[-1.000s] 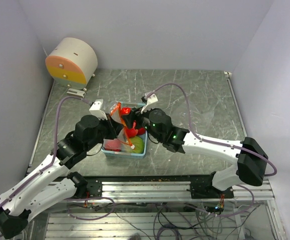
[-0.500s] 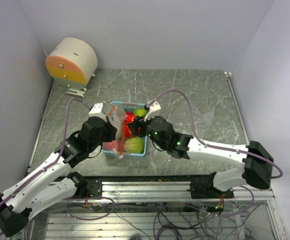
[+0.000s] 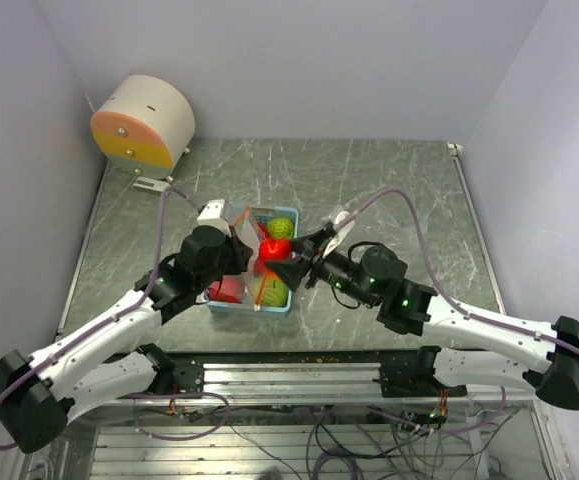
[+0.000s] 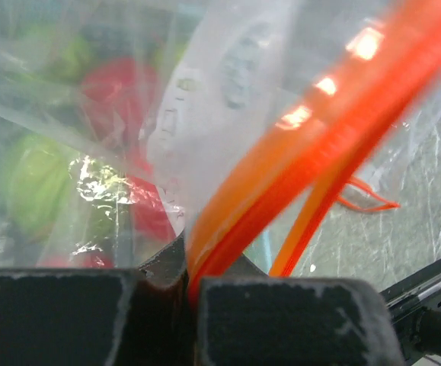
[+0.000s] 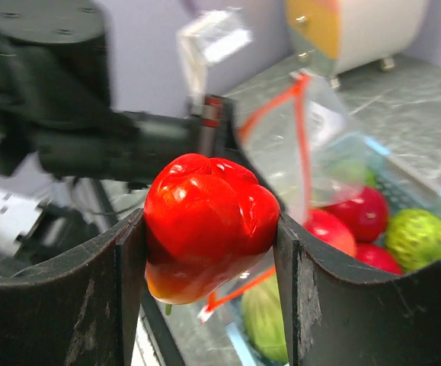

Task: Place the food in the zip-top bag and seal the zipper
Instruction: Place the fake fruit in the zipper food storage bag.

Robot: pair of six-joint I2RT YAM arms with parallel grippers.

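My left gripper (image 3: pixel 235 247) is shut on the red-orange zipper (image 4: pixel 296 145) of the clear zip-top bag (image 3: pixel 250 262), which hangs over the light blue basket (image 3: pixel 249 309). In the left wrist view the strip runs up from my shut gripper (image 4: pixel 190 286), and red and green fruits show through the plastic. My right gripper (image 3: pixel 287 260) is shut on a glossy red fruit (image 3: pixel 274 248) and holds it just right of the bag. In the right wrist view the red fruit (image 5: pixel 205 225) sits between the fingers (image 5: pixel 315 297), with the bag (image 5: pixel 281 141) behind. More food (image 5: pixel 361 213) lies in the basket.
A cream and orange drum-shaped device (image 3: pixel 144 122) stands at the back left corner. Purple cables (image 3: pixel 409 215) loop above both arms. The grey marbled table (image 3: pixel 399 190) is walled in by pale panels, with a metal rail (image 3: pixel 299 375) along its near edge.
My right gripper has lifted the red fruit out of the basket and drawn back to the right. My left gripper has come down, keeping the bag by its zipper over the basket.
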